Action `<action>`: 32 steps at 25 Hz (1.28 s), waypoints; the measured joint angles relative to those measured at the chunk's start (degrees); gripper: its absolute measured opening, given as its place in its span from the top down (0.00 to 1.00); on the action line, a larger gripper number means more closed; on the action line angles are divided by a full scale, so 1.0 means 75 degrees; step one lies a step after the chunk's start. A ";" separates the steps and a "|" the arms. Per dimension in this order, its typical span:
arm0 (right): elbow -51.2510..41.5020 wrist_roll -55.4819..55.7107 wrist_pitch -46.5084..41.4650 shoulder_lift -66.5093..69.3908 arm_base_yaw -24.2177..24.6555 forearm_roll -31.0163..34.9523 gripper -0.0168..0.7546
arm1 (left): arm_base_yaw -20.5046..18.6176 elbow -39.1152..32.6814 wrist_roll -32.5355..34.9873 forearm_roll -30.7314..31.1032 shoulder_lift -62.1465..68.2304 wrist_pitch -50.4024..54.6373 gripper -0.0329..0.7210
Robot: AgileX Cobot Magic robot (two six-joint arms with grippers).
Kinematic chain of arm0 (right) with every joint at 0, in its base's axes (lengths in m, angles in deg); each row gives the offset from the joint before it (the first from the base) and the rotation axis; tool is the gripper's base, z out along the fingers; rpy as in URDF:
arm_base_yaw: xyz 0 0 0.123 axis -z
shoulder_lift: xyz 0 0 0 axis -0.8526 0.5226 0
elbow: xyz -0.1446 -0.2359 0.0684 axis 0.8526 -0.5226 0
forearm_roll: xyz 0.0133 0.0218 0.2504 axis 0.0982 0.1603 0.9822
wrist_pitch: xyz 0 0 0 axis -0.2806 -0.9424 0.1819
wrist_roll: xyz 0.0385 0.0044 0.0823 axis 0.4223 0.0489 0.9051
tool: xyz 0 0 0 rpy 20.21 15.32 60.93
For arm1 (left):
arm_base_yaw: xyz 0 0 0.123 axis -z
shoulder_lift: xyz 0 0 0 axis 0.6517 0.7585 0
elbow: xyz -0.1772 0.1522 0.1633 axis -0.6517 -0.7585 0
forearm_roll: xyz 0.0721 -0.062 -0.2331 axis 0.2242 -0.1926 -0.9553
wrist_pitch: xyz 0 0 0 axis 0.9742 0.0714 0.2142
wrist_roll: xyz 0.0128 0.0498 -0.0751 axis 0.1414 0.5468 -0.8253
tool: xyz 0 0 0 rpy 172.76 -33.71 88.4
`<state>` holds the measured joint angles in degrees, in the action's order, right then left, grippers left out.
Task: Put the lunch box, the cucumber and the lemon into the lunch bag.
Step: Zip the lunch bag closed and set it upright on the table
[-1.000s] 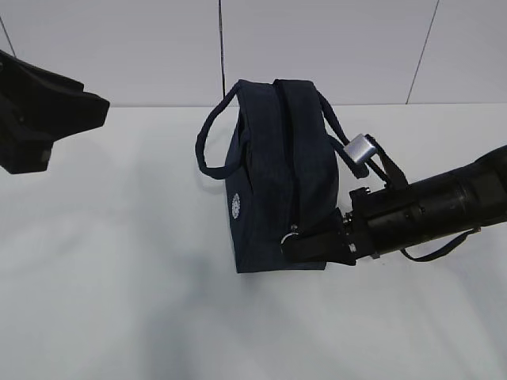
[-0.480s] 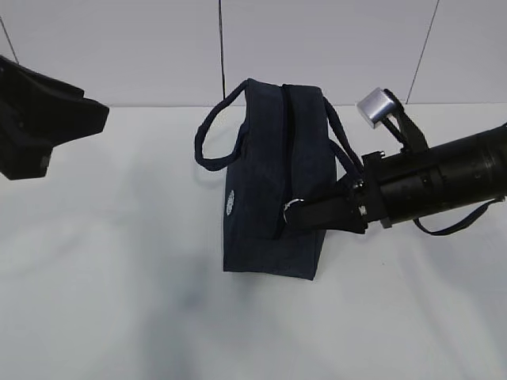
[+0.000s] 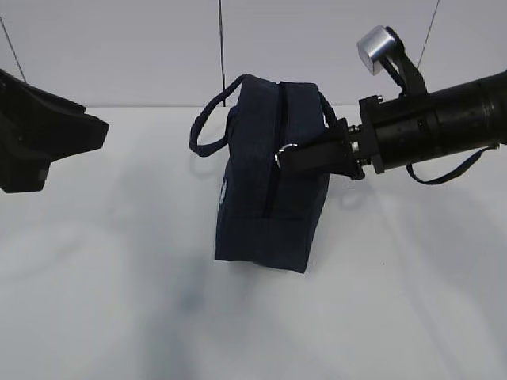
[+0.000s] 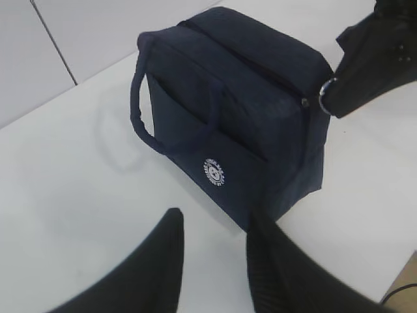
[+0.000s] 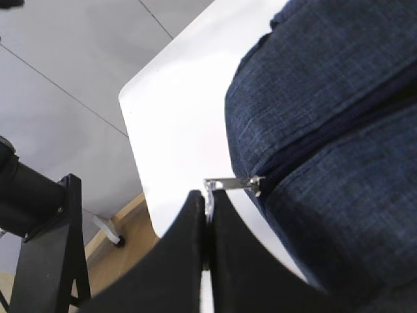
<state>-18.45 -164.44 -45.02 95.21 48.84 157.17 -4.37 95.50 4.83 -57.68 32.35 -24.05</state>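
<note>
The dark navy lunch bag (image 3: 265,190) stands on the white table with its zipper side facing the exterior camera. It also shows in the left wrist view (image 4: 241,111) and the right wrist view (image 5: 326,130). My right gripper (image 3: 291,158) is shut on the silver ring pull (image 5: 210,189) of the zipper, high on the bag. The ring pull also shows in the left wrist view (image 4: 324,96). My left gripper (image 4: 215,218) is open and empty, above the table in front of the bag's logo side (image 4: 215,171). The lunch box, cucumber and lemon are out of view.
The left arm (image 3: 40,134) hangs at the far left of the exterior view, apart from the bag. The table's edge (image 5: 133,150) lies just past the bag, with a black stand (image 5: 49,241) and a wooden floor beyond it. A grey wall is behind.
My right gripper has moved up with the ring pull, from low on the bag's end to near its top. The bag has shifted a little to the left. The left arm has barely moved.
</note>
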 joint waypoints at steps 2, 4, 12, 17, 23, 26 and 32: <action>0.0212 0.0096 0.0000 0.0000 0.0000 -0.0035 0.97 | 0.0000 0.0000 0.0000 -0.0096 0.0000 0.0054 0.64; 0.0403 0.0189 0.0000 0.0000 0.0000 -0.0076 0.97 | 0.0000 0.0000 0.0000 -0.0164 0.0000 0.0088 0.64; 0.0551 0.0473 -0.0060 0.0000 0.0000 -0.0234 0.97 | 0.0000 0.0000 0.0000 -0.0946 0.0374 0.0100 0.64; 0.0551 0.0521 -0.0088 0.0000 0.0000 -0.0387 0.97 | 0.0019 0.0000 0.0097 -0.1784 0.1201 0.0023 0.57; 0.0551 0.0521 -0.0117 0.0000 0.0000 -0.0490 0.97 | 0.1074 0.0000 0.0403 -0.2015 0.2202 -0.1765 0.51; 0.0551 0.0521 -0.0121 0.0000 0.0000 -0.0522 0.97 | 0.1854 0.0000 0.0475 -0.1744 0.2766 -0.3037 0.51; 0.0551 0.0555 -0.0133 0.0000 0.0000 -0.0529 0.97 | 0.2256 0.0000 0.0493 -0.1648 0.3918 -0.4126 0.51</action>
<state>-14.32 -160.27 -46.02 95.21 48.84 153.20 12.54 95.50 8.52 -70.04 61.74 -55.00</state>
